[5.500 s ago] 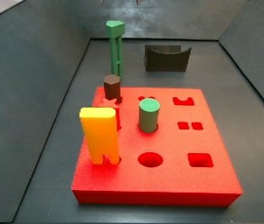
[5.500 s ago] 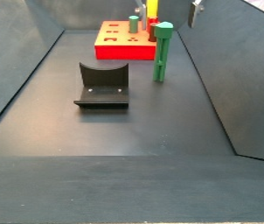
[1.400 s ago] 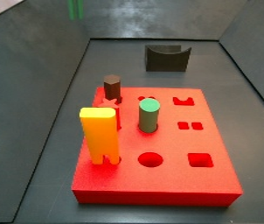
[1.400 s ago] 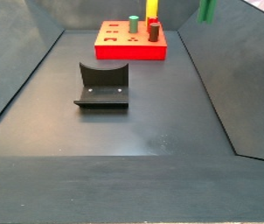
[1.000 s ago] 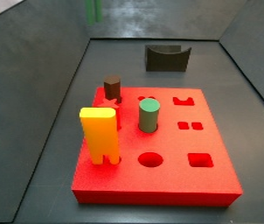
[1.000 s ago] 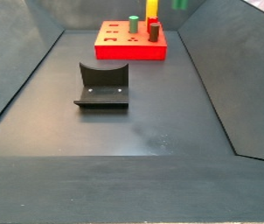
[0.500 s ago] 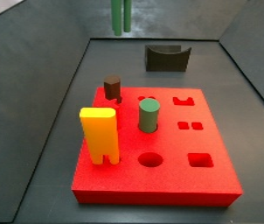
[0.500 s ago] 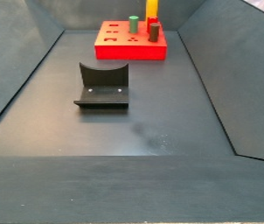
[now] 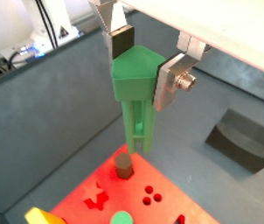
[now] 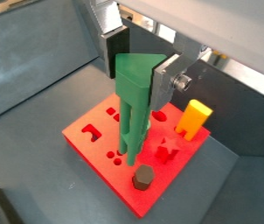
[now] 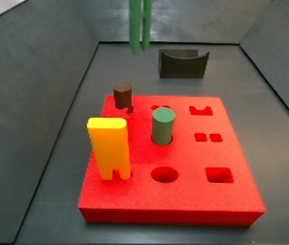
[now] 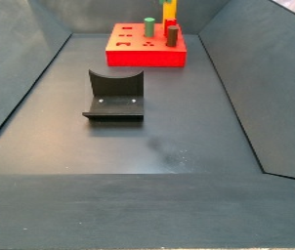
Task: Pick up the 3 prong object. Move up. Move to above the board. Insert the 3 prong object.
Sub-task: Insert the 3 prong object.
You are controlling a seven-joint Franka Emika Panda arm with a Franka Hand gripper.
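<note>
Between the jaws we hold the 3 prong object (image 10: 138, 96), a tall green post with a triangular top. In both wrist views the gripper (image 9: 142, 63) has its two silver fingers (image 9: 173, 77) clamped flat on opposite sides of that top, and the post hangs straight down from them with its thin legs pointing at the floor.

Below the jaws lies the board (image 10: 100, 150), a flat red slab with cut holes. In a wrist view the legs end well above its surface, over the part that carries small holes and notches. We judge that we are in the move to above the board, with the insertion not yet begun.

Farther below and to the sides of the jaws, other pieces stand on the board: a short dark peg (image 10: 142, 179), a yellow block (image 10: 194, 119), and a green cylinder (image 11: 164, 125) seen in a side view. That side view shows only the lower part of the post (image 11: 140, 25) at the upper edge, beyond the board's far end; the gripper itself is out of its frame.

Farthest from the jaws, the fixture (image 9: 242, 140) sits on the dark floor.

To do this well, we should keep the post upright, finish centring the three legs over their matching small holes before lowering, and steer the legs clear of the dark peg. We cannot tell from these views which holes are the target.
</note>
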